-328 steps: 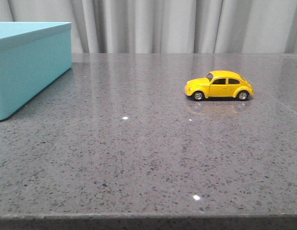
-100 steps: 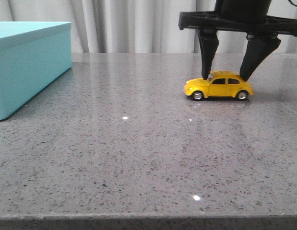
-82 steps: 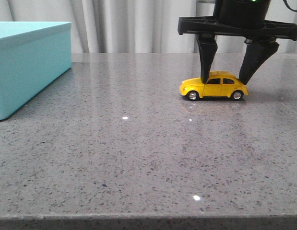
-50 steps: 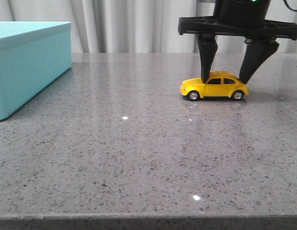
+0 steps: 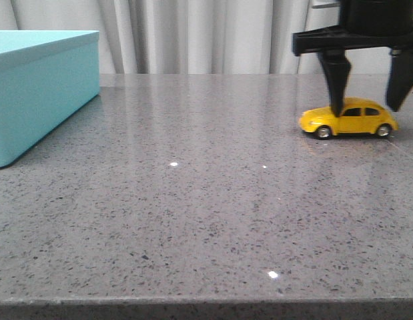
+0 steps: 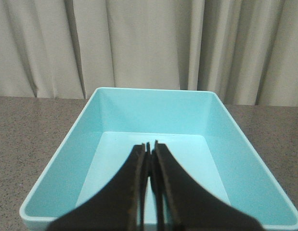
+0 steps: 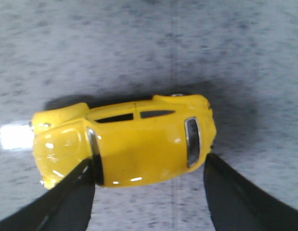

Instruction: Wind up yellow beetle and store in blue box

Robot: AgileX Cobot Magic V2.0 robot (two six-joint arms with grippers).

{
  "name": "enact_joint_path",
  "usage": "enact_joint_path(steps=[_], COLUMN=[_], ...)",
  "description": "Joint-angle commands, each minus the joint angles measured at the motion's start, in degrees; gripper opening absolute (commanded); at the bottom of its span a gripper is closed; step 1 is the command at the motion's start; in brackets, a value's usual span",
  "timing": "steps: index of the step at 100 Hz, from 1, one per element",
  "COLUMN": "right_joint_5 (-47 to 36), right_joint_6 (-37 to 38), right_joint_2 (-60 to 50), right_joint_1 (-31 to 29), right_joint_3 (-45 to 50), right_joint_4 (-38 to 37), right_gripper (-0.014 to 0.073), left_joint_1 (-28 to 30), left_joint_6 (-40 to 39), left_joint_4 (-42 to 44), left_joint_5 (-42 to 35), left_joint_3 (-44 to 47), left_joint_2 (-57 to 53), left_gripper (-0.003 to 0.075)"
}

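The yellow beetle stands on its wheels on the grey table at the far right, nose pointing left. My right gripper is open and straddles it from above. One finger touches the windscreen and bonnet, and the other hangs just behind the rear. In the right wrist view the beetle lies between the fingers of the gripper, with a small gap at its rear. The blue box sits at the far left, open-topped. My left gripper is shut and empty above the box's empty inside.
The speckled grey table stretches between the box and the car. Its front edge runs along the bottom of the front view. Pale curtains hang behind the table.
My right gripper has moved right, and the beetle has rolled backwards to the right with it, staying on the table. Earlier the gripper came down over the car. The box has not moved.
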Motion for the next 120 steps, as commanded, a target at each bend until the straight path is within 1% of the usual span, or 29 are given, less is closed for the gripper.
enact_joint_path(steps=[1,14,31,51,65,77,98,120], right_joint_5=[1.56,2.67,2.78,2.39,0.07,-0.51,-0.57,-0.26], right_joint_6=[-0.04,-0.1,-0.55,-2.08,-2.2,-2.2,-2.2,-2.2], right_joint_2=[-2.63,-2.63,-3.51,-9.99,-15.23,-18.2,-20.71,-20.79], right_joint_1=[-1.74,-3.58,-3.77,-1.56,0.62,1.28,1.28,1.28], right_joint_3=[-1.51,-1.51,-1.51,-1.51,-1.51,-1.51,-1.46,-1.38], right_joint_4=[-4.45,-5.3,-5.43,-2.37,-2.31,-2.23,-2.23,-2.23], right_gripper=[0.0489,0.0489,0.0489,0.0489,0.0489,0.0489,0.0489,0.0489], left_joint_1=[0.08,0.08,0.08,0.08,0.08,0.08,0.08,0.08], left_joint_6=[-0.61,-0.61,-0.61,-0.61,-0.61,-0.61,-0.61,-0.61], left_joint_4=[-0.46,-0.46,-0.46,-0.46,-0.46,-0.46,-0.46,-0.46], left_joint_5=[-4.79,-4.79,-4.79,-4.79,-4.79,-4.79,-4.79,-4.79], left_joint_3=[-2.17,-2.17,-2.17,-2.17,-2.17,-2.17,-2.17,-2.17], left_joint_2=[0.79,0.79,0.79,0.79,0.79,0.79,0.79,0.79], left_gripper=[-0.0019,-0.0019,-0.0019,-0.0019,-0.0019,-0.0019,-0.0019,-0.0019])
